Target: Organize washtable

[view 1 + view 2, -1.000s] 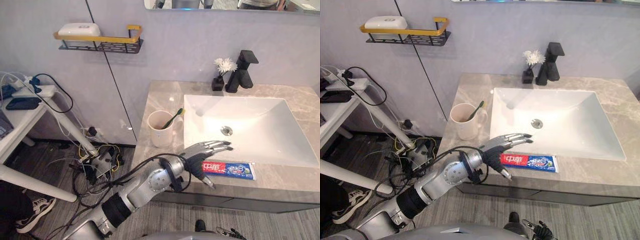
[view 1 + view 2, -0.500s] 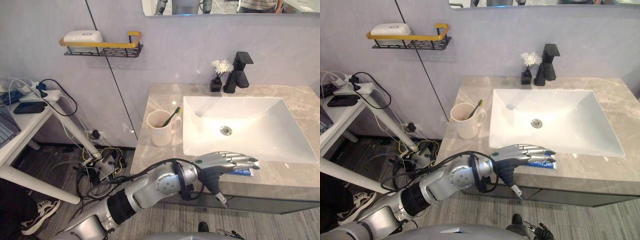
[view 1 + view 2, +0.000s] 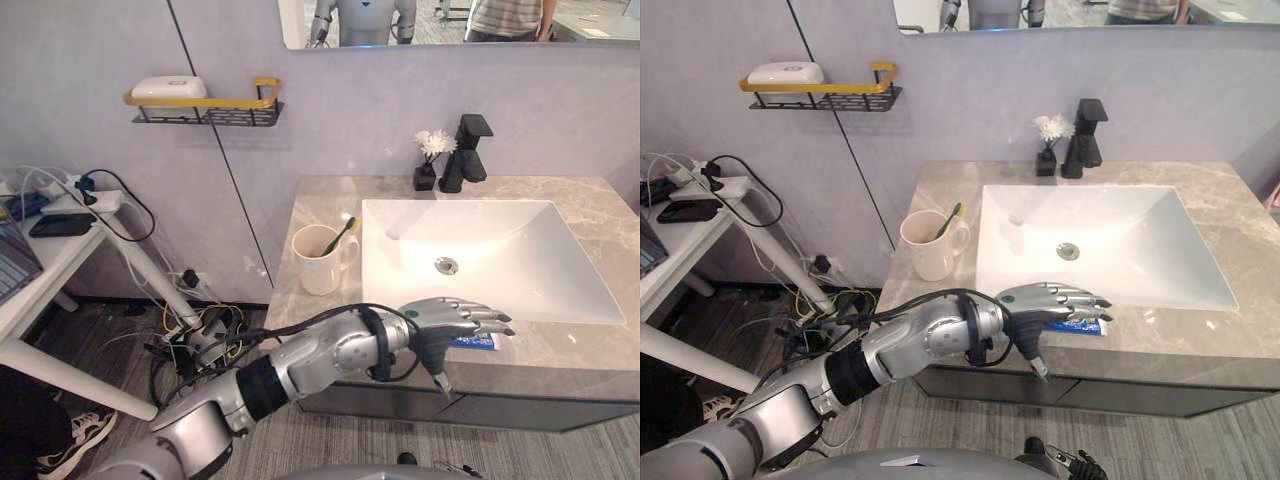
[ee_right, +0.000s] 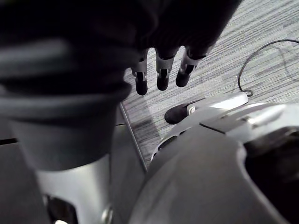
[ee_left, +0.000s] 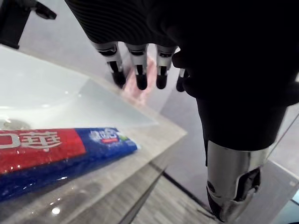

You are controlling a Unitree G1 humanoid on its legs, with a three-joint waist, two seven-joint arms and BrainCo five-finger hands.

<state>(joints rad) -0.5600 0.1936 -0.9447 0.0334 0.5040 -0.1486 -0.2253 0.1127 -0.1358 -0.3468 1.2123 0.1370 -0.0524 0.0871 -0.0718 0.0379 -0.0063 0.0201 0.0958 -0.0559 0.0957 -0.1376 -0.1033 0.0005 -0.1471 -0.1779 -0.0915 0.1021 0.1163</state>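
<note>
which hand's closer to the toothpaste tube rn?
Left. The left hand is open directly above the toothpaste tube on the counter; the right hand hangs over the floor.

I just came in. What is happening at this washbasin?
The robot's left hand hovers, fingers straight, over a toothpaste tube that lies flat on the counter in front of the sink. It has not gripped the tube. A cup with a toothbrush stands on the counter beside the sink. The right hand hangs open above the floor.
</note>
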